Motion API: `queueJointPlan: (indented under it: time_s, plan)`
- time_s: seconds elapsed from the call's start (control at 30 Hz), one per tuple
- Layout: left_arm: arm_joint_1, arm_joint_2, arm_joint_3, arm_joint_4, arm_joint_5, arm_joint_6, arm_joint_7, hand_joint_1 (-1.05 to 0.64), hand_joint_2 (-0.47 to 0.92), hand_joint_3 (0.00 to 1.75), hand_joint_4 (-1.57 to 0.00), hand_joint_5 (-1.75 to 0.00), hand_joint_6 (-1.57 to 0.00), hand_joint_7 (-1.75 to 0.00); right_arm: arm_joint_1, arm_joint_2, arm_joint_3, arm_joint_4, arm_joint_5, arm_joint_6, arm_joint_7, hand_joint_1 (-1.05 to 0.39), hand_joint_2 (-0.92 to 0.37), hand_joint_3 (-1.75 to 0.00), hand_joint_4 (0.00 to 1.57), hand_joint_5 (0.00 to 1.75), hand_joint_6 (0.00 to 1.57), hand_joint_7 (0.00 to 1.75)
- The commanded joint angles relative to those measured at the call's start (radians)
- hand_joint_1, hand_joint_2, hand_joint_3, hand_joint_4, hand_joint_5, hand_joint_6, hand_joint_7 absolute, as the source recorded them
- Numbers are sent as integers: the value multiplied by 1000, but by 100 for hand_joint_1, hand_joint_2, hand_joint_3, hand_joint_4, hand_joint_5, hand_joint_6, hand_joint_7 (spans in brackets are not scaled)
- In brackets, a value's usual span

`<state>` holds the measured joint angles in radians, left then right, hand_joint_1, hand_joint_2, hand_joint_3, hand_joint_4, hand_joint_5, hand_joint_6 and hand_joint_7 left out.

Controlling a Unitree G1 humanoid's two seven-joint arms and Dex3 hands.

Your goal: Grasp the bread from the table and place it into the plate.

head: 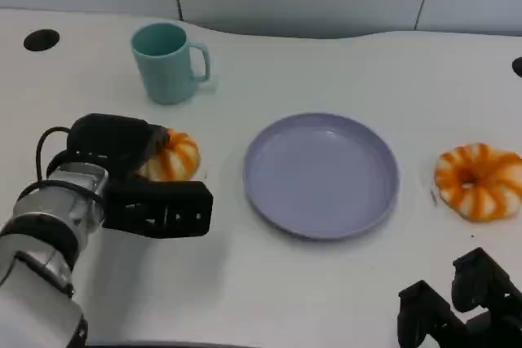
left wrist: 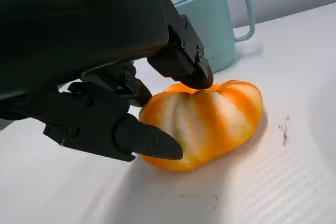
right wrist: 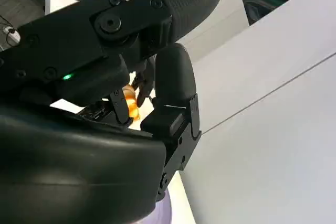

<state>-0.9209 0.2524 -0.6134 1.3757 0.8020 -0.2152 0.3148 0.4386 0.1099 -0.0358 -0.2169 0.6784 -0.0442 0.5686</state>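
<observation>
Two orange-and-white striped breads lie on the white table. The left bread (head: pixel 173 156) (left wrist: pixel 205 121) sits left of the empty lilac plate (head: pixel 322 175). My left hand (head: pixel 130 173) (left wrist: pixel 105 77) straddles this bread with its fingers apart: an upper fingertip (left wrist: pixel 197 74) touches the top and a lower finger (left wrist: pixel 149 140) lies beside it near the table. The bread still rests on the table. The right bread (head: pixel 479 181) lies right of the plate. My right hand (head: pixel 457 307) (right wrist: pixel 131 77) hovers well above the table at the near right edge and holds nothing.
A teal mug (head: pixel 167 61) (left wrist: pixel 215 30) stands behind the left bread, handle to the right. Black round holes (head: pixel 41 39) mark the table's far corners. A strip of bare table separates the left bread from the plate.
</observation>
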Motion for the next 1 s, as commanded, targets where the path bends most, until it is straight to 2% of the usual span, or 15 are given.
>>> queueJointPlan:
  time_s: [0.03,0.43,0.57,0.9,1.0]
  plan:
    - [10,17,16,2,-17,-20,-19,-5,84,0,-106,-4,-104,-3,-1,-4,-7,-12,12,-8,7,-43,-86,0,76,175,67,170]
    - [9,18,22,2,-22,-32,-24,-2,84,0,-109,-3,-105,-2,-2,2,-7,-7,20,-9,4,-42,-86,0,76,175,68,170]
    - [8,24,23,-3,-19,-59,31,2,81,0,-113,-4,-108,-2,-14,-4,-9,-6,8,-5,-8,-44,-86,0,77,175,68,169]
    - [8,24,22,-1,-19,-62,35,2,81,0,-114,-3,-109,-1,-14,-4,-10,-6,8,-5,-9,-44,-86,0,77,175,68,169]
    - [17,29,45,-9,-34,-92,126,4,82,1,-120,-5,-114,-3,-19,-5,-19,4,6,-14,-6,-44,-86,0,78,175,66,173]
